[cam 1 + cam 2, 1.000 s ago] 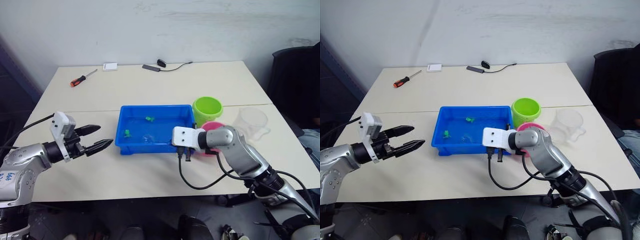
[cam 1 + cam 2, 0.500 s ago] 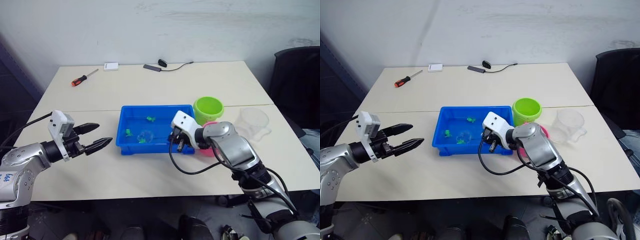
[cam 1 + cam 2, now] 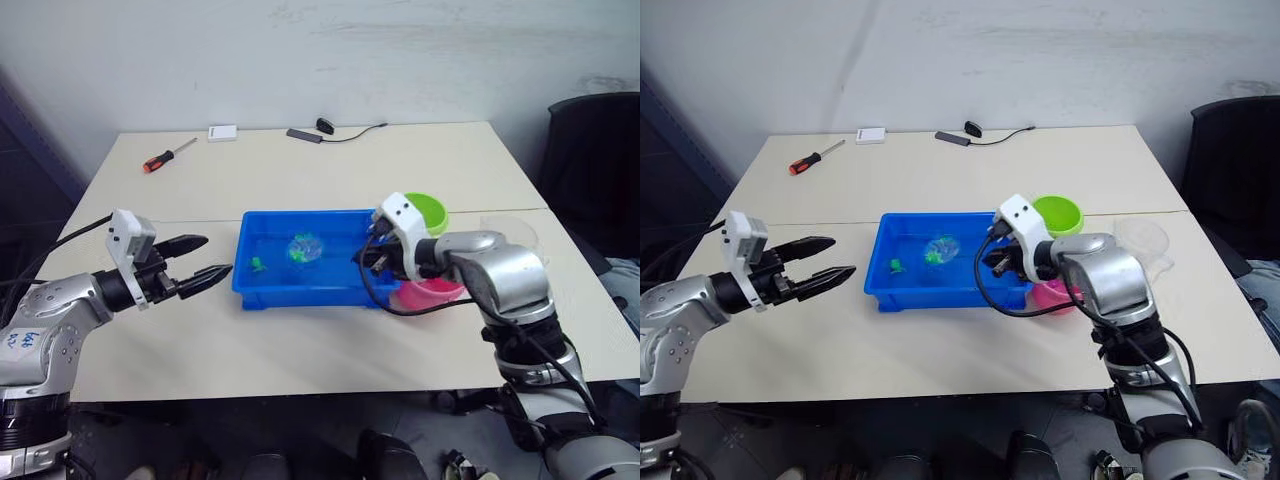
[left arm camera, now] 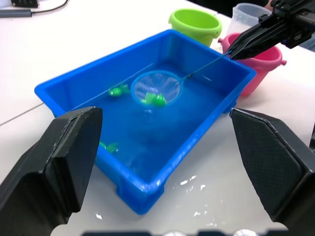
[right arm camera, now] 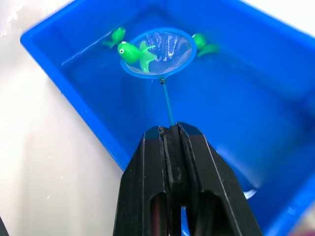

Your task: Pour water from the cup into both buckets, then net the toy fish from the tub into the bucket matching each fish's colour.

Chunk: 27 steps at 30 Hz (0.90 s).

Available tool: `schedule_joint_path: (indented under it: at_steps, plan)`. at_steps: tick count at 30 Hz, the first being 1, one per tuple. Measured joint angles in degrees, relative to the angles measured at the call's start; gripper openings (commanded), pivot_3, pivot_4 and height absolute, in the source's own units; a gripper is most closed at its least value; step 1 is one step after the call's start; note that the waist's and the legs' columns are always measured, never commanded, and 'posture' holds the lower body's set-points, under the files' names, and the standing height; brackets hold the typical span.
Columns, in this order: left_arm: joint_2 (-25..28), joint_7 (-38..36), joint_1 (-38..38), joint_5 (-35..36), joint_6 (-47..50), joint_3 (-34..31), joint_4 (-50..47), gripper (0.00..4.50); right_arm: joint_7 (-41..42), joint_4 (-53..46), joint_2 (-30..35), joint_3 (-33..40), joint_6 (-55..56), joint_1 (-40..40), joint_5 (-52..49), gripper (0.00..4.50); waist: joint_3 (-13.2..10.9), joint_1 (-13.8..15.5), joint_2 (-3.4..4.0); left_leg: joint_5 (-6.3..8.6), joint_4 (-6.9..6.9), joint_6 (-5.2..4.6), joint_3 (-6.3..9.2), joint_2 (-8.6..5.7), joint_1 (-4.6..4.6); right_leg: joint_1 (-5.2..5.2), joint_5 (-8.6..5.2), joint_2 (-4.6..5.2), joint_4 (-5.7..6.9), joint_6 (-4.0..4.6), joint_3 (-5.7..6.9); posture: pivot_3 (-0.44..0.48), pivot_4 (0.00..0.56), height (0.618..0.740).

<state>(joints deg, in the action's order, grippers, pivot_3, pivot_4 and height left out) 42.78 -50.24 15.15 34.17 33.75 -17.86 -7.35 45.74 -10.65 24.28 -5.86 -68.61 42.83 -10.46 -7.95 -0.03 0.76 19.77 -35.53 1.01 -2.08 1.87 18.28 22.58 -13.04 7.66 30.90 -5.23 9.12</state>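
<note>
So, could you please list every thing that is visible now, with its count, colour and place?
Tub: one, blue, table middle.
Net: one, light blue hoop, over the tub, one fish in it.
Fish: three seen, green, one in the net, two in the tub.
Buckets: two; green behind pink, right of the tub.
Cup: one, clear, right of the buckets.
Screwdriver: one, orange handle, far left.
White box: one, far edge.
Black cable: one, far edge.
Chair: one, black, right.
Left pincer: open, left of the tub.
Right pincer: shut on the net's stick.
</note>
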Motion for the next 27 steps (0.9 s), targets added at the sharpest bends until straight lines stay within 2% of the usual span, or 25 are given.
schedule_joint_path:
  at_steps: [7,12,16,21,27]
  plan:
    - [-2.47,-3.16,8.83,-1.87,-4.05,5.75,8.43,4.48,-3.33,-5.89,2.98,9.86,-4.6,-1.08,-5.11,0.0,0.03,0.15,-0.03,-0.02,-0.02,-0.01,-0.02,-0.05,0.04,-0.01,0.02,0.0,-0.04,-0.03,-0.02,0.0,0.15,0.74]
    - [-4.88,-5.83,15.15,-4.33,-7.51,9.65,15.35,4.48,-7.3,-6.27,7.15,18.55,-5.68,-1.81,-6.48,0.0,0.02,0.19,-0.02,-0.02,0.0,-0.01,-0.04,-0.06,0.05,-0.02,0.03,0.0,-0.08,-0.05,-0.01,0.0,0.15,0.74]
    - [-6.62,-7.73,18.78,-6.08,-10.07,11.57,20.39,4.48,-10.16,-5.55,11.28,22.23,-3.96,-3.96,-6.29,0.0,0.02,0.01,-0.03,-0.02,0.04,-0.01,-0.11,-0.06,0.12,-0.08,0.03,0.0,-0.11,-0.06,-0.04,0.0,0.15,0.74]
    - [-8.62,-9.74,22.41,-7.8,-12.9,13.48,24.99,4.48,-13.06,-4.22,16.17,20.56,2.75,-7.42,-3.45,0.0,0.01,-0.09,-0.01,-0.05,0.11,0.03,-0.17,-0.05,0.11,-0.07,0.02,0.0,-0.15,-0.1,-0.04,0.0,0.15,0.74]
    - [-10.18,-11.52,24.3,-9.11,-14.81,14.43,28.85,4.48,-14.92,-3.59,22.8,9.43,16.11,-11.81,4.71,0.0,0.0,-0.19,-0.03,-0.23,0.18,0.25,-0.27,-0.05,0.08,-0.08,-0.08,0.01,-0.28,-0.3,-0.05,0.0,0.15,0.74]
